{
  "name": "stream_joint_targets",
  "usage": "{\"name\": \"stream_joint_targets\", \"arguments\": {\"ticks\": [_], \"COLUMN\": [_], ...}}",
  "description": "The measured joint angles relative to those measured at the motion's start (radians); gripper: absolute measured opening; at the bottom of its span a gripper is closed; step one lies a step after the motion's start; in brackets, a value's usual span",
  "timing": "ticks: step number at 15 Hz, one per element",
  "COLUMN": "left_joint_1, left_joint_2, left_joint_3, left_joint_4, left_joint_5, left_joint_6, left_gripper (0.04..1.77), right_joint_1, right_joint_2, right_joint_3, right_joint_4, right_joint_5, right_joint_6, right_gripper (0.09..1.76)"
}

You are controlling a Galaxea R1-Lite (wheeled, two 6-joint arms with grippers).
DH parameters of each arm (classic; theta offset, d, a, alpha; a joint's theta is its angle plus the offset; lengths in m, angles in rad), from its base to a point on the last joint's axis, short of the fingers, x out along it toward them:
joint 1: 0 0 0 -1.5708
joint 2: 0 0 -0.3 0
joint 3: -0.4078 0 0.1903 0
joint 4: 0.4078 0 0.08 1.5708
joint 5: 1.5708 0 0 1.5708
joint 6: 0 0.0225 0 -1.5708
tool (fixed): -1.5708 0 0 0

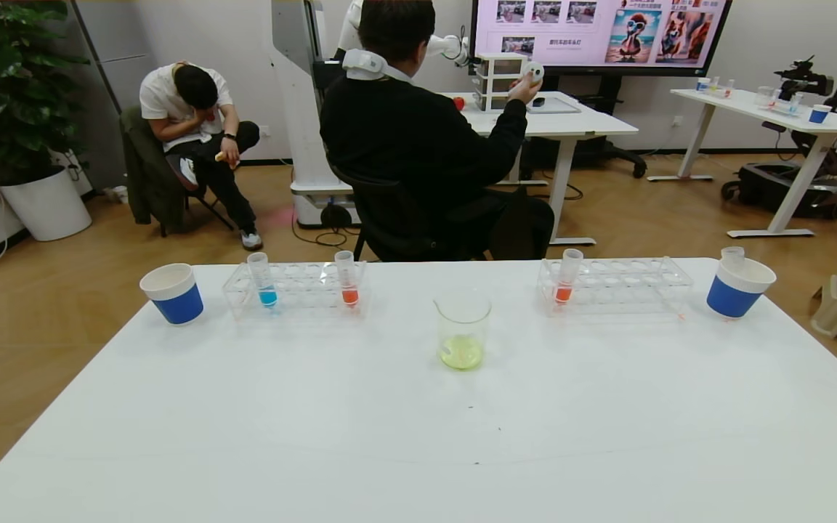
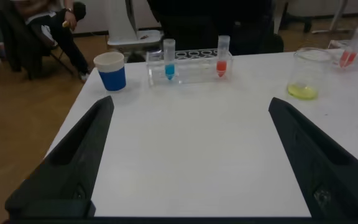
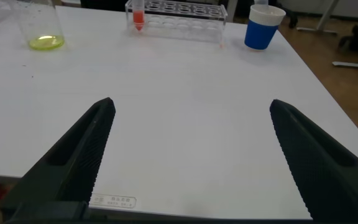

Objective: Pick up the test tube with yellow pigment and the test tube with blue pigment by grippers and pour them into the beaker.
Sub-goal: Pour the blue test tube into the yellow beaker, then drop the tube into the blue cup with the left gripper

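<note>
Fingers spread wide on left gripper (image 2: 185, 162) and right gripper (image 3: 188, 158), both empty, low over bare near table (image 1: 418, 436); neither visible from head view. Far edge, left to right: paper cup (image 1: 172, 293); rack (image 1: 295, 289) holding test tube with blue pigment (image 1: 261, 279) upright; beaker (image 1: 462, 329) central, yellow liquid inside; second rack (image 1: 615, 285); cup (image 1: 737, 286) with clear tube, contents indistinct.
</note>
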Motion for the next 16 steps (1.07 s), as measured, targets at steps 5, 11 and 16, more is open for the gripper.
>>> {"name": "stream_joint_targets", "arguments": {"ticks": [5,11,16], "left_joint_1": [-0.008,-0.007,-0.001], "left_joint_2": [0.445,1.01,1.423], "left_joint_3": [-0.24,-0.256,-0.257], "left_joint_4": [-0.22,-0.73,-1.101], "left_joint_5": [-0.006,-0.002,0.005], "left_joint_6": [0.002,-0.004,-0.007], "left_gripper": [1.74,1.74,1.74], "right_joint_1": [0.0,0.0,0.0], "right_joint_2": [0.0,0.0,0.0], "right_joint_3": [0.0,0.0,0.0], "right_joint_4": [0.0,0.0,0.0], "right_joint_5": [0.0,0.0,0.0], "right_joint_6": [0.0,0.0,0.0], "right_gripper": [1.74,1.74,1.74]}}
